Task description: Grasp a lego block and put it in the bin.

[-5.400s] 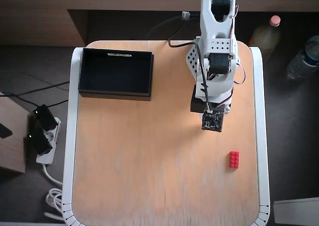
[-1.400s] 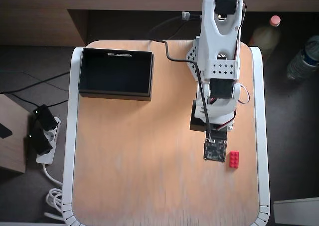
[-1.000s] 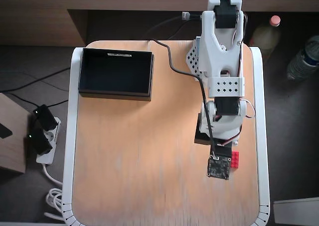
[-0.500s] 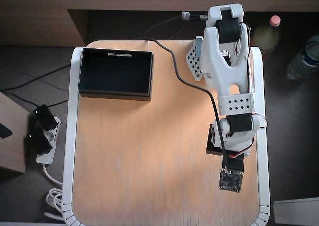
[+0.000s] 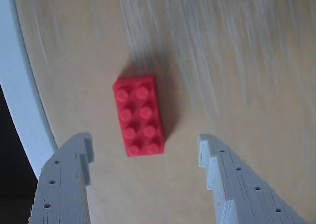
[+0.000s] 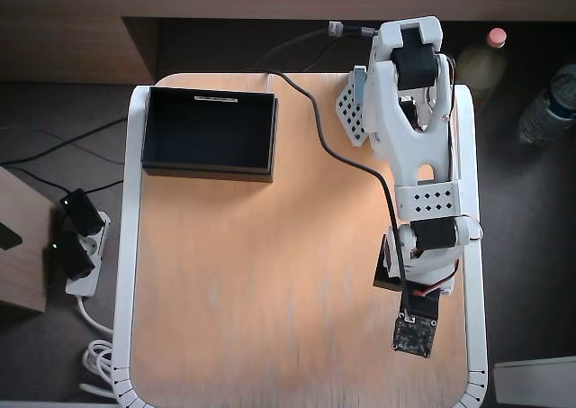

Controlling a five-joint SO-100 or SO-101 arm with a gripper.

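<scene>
From the wrist view I have the lego block lying flat on the counter, studs up, just ahead of the claw and roughly centred between its two fingers; its long axis runs nearly straight away from me, tipped a little toward the lower right of that view, so the fingers would close across its short side, which I judge the better way to take it; the near end of the block sits about level with the fingertips, a touch closer to the left-hand one as the wrist view shows it; the claw stands wide apart, empty, touching neither block nor, as far as I can tell, the counter; the picture is slightly smeared, so height above the wood I cannot judge. In the overhead view the arm hides the block entirely; the bin sits at the upper left corner of the counter, well apart from the claw end of the arm at the lower right.
</scene>
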